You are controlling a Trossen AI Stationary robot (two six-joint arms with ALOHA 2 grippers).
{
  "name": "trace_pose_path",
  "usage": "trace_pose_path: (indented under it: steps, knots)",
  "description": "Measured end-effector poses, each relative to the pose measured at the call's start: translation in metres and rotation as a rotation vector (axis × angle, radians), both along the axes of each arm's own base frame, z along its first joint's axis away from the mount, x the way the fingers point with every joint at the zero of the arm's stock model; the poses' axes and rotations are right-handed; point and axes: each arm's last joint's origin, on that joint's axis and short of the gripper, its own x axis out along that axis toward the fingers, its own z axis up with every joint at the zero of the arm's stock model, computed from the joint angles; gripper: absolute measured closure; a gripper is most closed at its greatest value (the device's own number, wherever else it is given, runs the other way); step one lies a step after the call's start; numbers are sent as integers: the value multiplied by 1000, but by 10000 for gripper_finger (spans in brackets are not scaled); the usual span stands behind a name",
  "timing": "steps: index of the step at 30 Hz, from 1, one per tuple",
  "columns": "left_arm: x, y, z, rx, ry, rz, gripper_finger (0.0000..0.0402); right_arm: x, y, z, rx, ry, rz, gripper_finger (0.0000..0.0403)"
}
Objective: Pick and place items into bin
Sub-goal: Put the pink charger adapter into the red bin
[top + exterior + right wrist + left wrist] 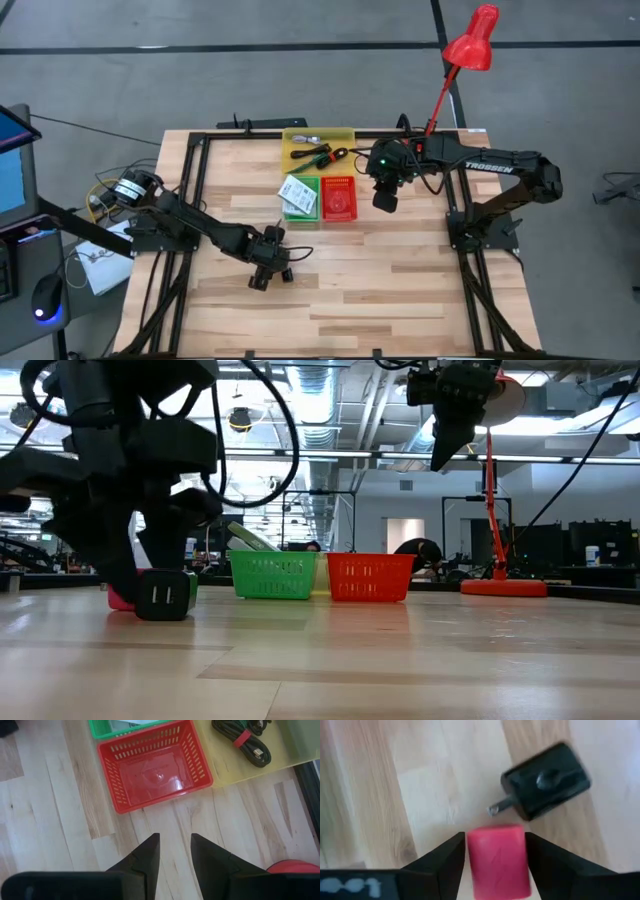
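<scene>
1. Here, a small pink-red block (498, 860) sits on the wooden worktop (400, 290), squarely between the two fingers of my left end effector (496, 857).
2. My left fingers (442, 862) flank the block closely on both sides; I cannot tell whether they press on it, so they read as parted around it rather than holding it.
3. Just beside the block lies a black plug adapter (545, 780), flat on the wood, its metal prongs pointing toward the block.
4. My left arm reaches low across the near left part of the worktop, its end effector down at the surface (270, 268).
5. Farther back, near the middle, stand a green bin (300, 198) holding white printed packets and a red bin (154, 765) right beside it, which looks empty.
6. Behind them a yellow tray (345, 140) holds dark cables and tools.
7. My right end effector (174, 851) hangs high above the wood just beside the red bin, fingers slightly apart, holding nothing.
</scene>
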Motion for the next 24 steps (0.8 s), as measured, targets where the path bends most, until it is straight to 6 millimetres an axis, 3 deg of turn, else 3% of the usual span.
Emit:
trace_pose_path:
  steps: [9,18,24]
  knots:
    - [7,-2,16,22,27,-22,267,0,0,0,0,0,0,298]
    - [7,0,27,151,72,-24,267,0,0,0,-1,1,3,298]
    - [21,2,51,316,-2,-89,266,0,0,0,-3,1,6,298]
